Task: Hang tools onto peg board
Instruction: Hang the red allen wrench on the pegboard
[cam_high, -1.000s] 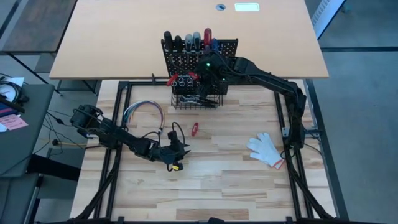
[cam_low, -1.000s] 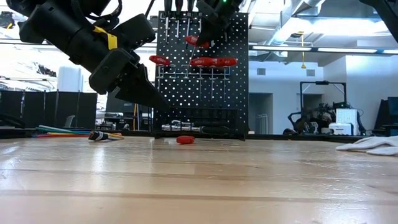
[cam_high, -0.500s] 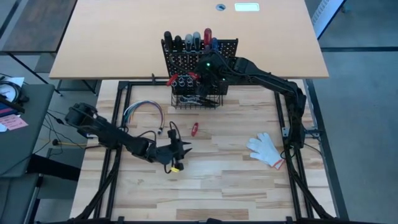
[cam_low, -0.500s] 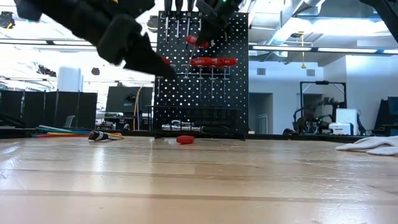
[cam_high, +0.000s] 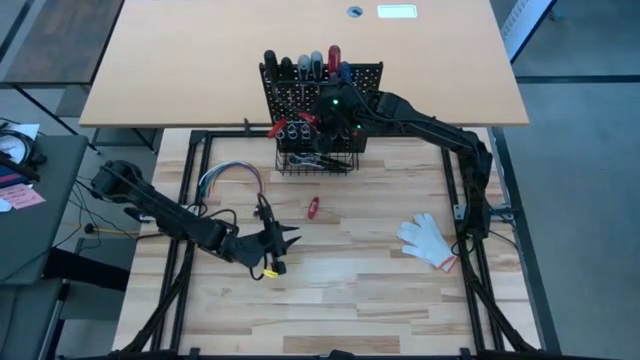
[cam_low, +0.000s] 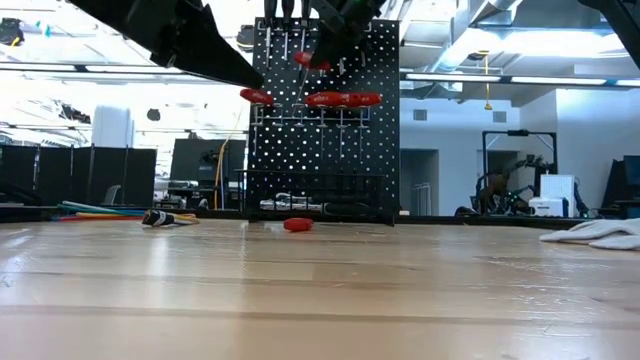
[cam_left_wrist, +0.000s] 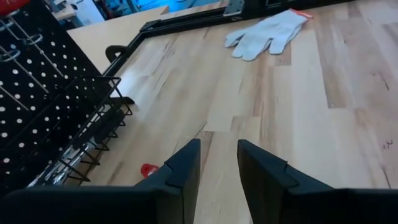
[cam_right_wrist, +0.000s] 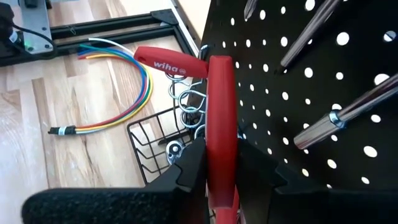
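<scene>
From above, I have the right gripper (cam_high: 322, 117) up at the face of the peg board (cam_high: 365, 78), which stands at twelve o'clock on the desk (cam_high: 380, 290). Its fingers (cam_right_wrist: 186, 169) are clamped on a red-handled tool (cam_right_wrist: 220, 118), the handle running straight between them and just in front of the silver rings (cam_right_wrist: 185, 102). A second red handle (cam_right_wrist: 169, 63) lies across those rings beside it. Along the top of the board, a row of screwdrivers (cam_high: 305, 65) already hangs, handles up.

My left gripper (cam_high: 287, 240) hovers over bare wood at about seven o'clock from the board and well apart from it. Its fingers (cam_left_wrist: 182, 169) stand a little apart with nothing between them.

One small red tool (cam_high: 313, 207) lies loose on the desk, at six o'clock from the wire basket (cam_high: 318, 164) at the board's base and at two o'clock from the left gripper. In the low view it sits flat on the wood just in front of the basket.

A bundle of coloured wires (cam_high: 228, 176) curls at nine o'clock from the basket. A white glove (cam_high: 428, 240) lies at four o'clock from the board, near the base of the right arm.
</scene>
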